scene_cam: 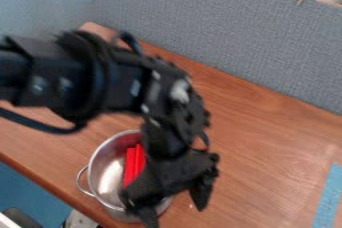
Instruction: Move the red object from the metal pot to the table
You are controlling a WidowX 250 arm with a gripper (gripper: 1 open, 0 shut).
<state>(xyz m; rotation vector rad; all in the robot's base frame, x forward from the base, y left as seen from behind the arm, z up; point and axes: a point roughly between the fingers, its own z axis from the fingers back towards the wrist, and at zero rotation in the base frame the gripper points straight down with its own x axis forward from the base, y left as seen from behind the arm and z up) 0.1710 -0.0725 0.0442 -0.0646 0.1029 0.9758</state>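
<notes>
The metal pot (98,164) stands on the table (274,137) near its front edge. Inside it the red object (134,160) leans upright, with only its upper part showing beside the arm. My gripper (174,202) hangs low over the pot's front right side. Its two dark fingers (205,187) are spread wide with nothing between them, so it is open. The black arm and wrist cover the right half of the pot and the bar's lower end.
A grey-blue fabric wall panel (227,22) runs along the table's far side. The table's front edge (34,167) passes close to the left of the pot. Bare wood stretches to the right of the pot.
</notes>
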